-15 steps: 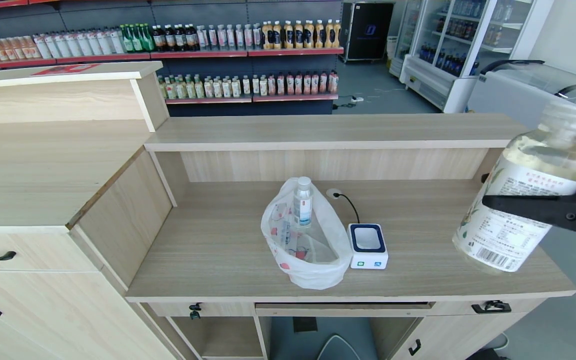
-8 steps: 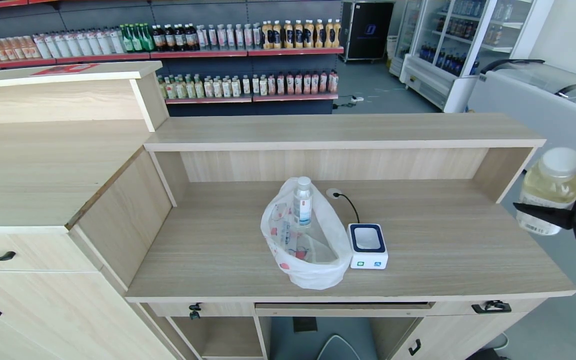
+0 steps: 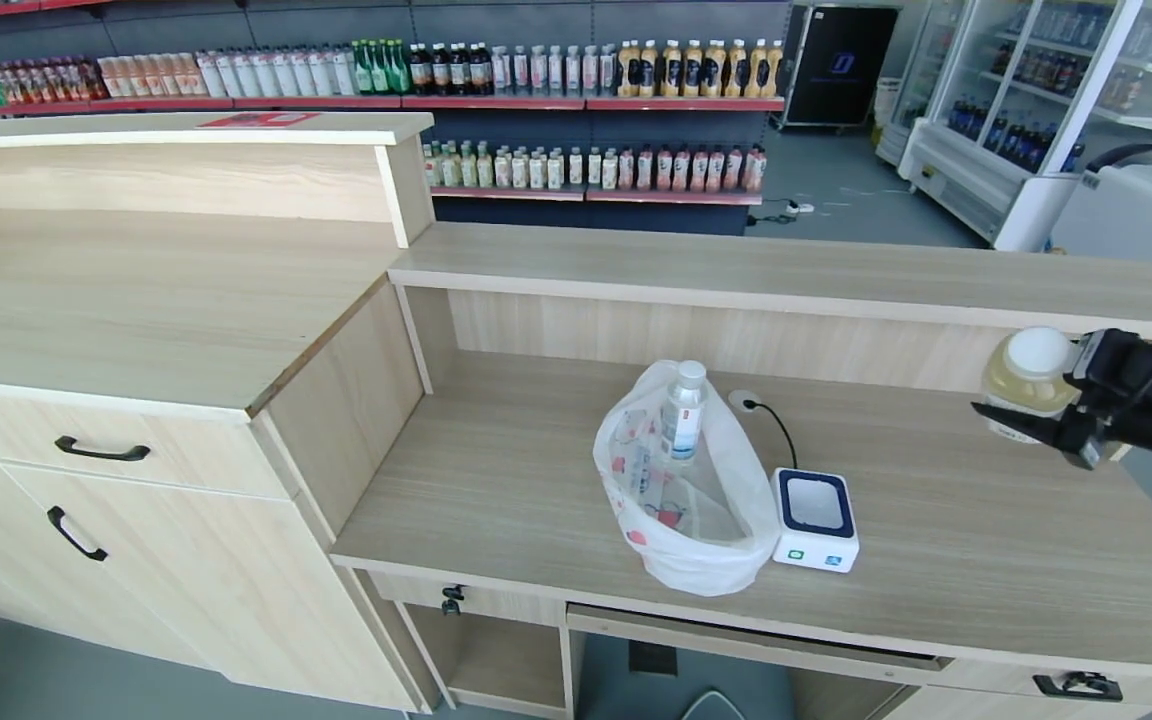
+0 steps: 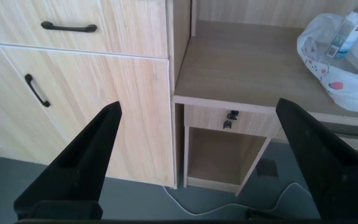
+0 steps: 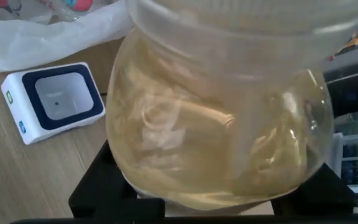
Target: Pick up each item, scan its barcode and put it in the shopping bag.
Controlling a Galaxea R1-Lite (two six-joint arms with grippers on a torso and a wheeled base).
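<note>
My right gripper [image 3: 1031, 425] pinches the bottle [image 3: 1026, 375], cap up, over the counter's [image 3: 986, 540] right end. The scanner [image 3: 814, 505] lies at eight o'clock from it, with the shopping bag [image 3: 681, 560] just past that. My left gripper [image 4: 197, 106], spread wide, hangs well apart from both.

yellowish jar [image 3: 1026, 380]: aloft, right of scanner [image 3: 815, 505] | clear bottle [image 3: 683, 410]: upright in shopping bag [image 3: 686, 565]
</note>
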